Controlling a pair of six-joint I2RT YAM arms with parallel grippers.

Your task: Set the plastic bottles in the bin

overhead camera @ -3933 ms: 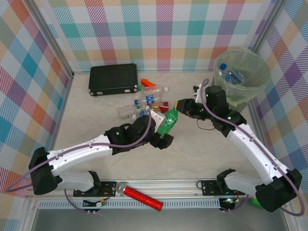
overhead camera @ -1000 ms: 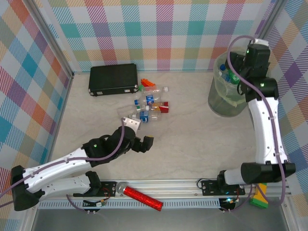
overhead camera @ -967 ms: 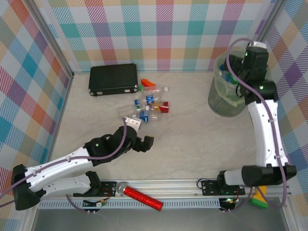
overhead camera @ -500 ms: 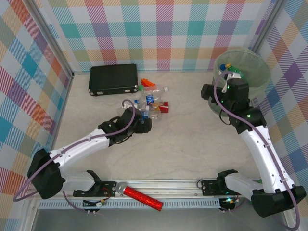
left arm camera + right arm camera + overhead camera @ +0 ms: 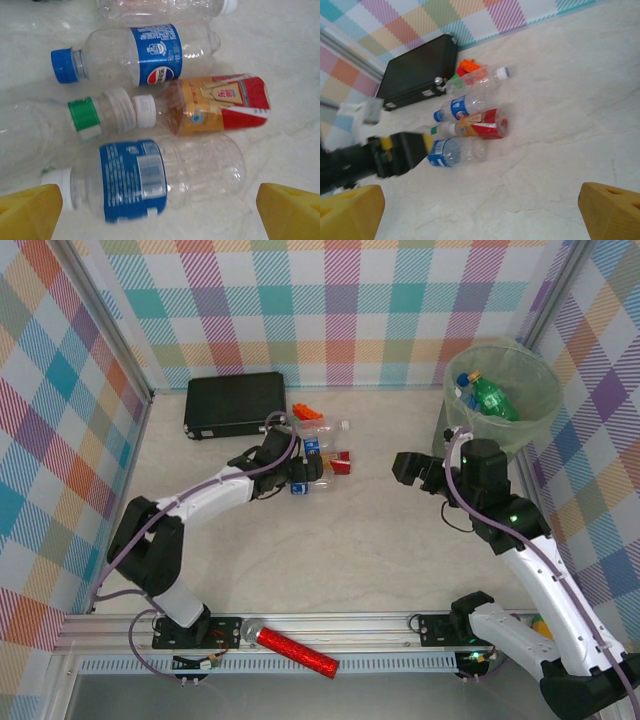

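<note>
Both jaws spread wide, empty.

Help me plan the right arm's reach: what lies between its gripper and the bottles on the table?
Bare table lies between the right gripper and the closest bottle, the red-labelled bottle, as the right wrist view shows.

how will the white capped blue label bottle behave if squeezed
The blue-label bottle looks clear and empty, so it is probably very light. Its thin ribbed wall may buckle under a squeeze. Lying on its side on the smooth table, it could roll away.
</note>
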